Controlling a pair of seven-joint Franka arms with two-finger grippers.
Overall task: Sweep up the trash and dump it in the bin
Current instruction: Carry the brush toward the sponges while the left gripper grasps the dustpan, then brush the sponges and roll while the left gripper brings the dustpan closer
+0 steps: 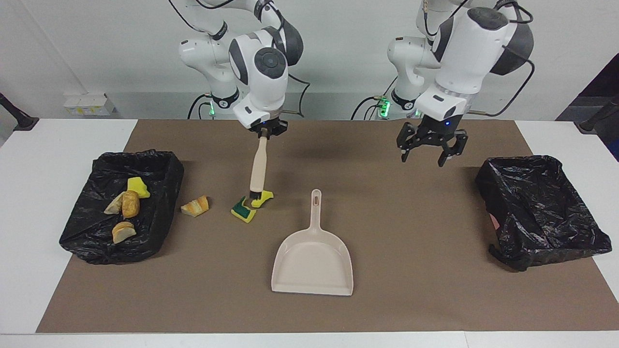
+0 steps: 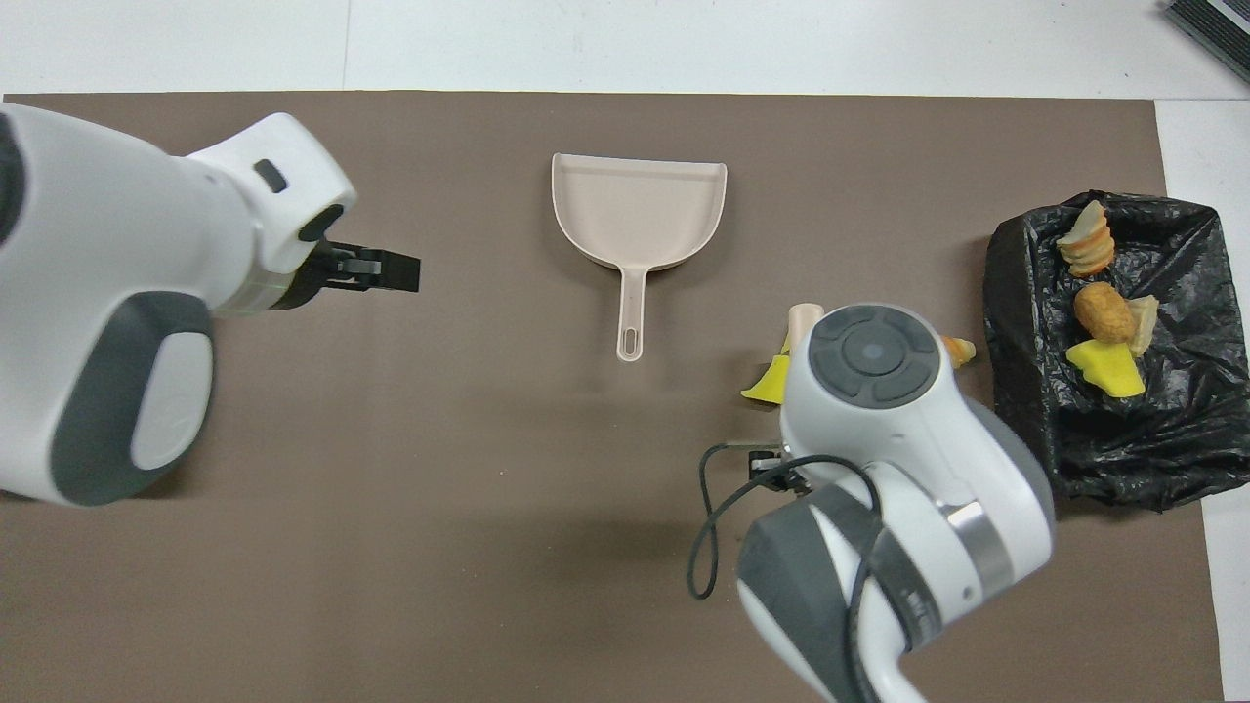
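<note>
We start at the trash. Two sponge scraps [image 1: 251,205] lie on the mat, a green-backed one touching a plain yellow one, right at the brush [image 1: 258,171] bristles. A bread chunk [image 1: 195,206] sits apart from them, toward the right arm's end, close to the near bin [image 1: 159,166]. Four more scraps [image 1: 126,205] already lie on that bin's black liner. The second bin [image 1: 541,208] at the left arm's end shows no scraps that we can see.

Key relation: the dustpan [image 1: 313,263] lies farther from the robots than the sponge scraps and toward the left arm's end of them. Its handle points back at the robots, its mouth faces away. So the scraps sit near the handle end, not at the mouth. We judge a sweep toward the pan would need the pan turned or the scraps pushed around it.

The right gripper [image 1: 263,130] is clamped on the brush handle top. The brush hangs nearly upright, tilted slightly, with the bristles down at the plain yellow scrap. The right arm is the nearer one to all loose trash.

The left gripper [image 1: 432,147] hangs over bare mat with jaws wide, holding nothing; that arm is moving, and the dustpan handle is untouched.
</note>
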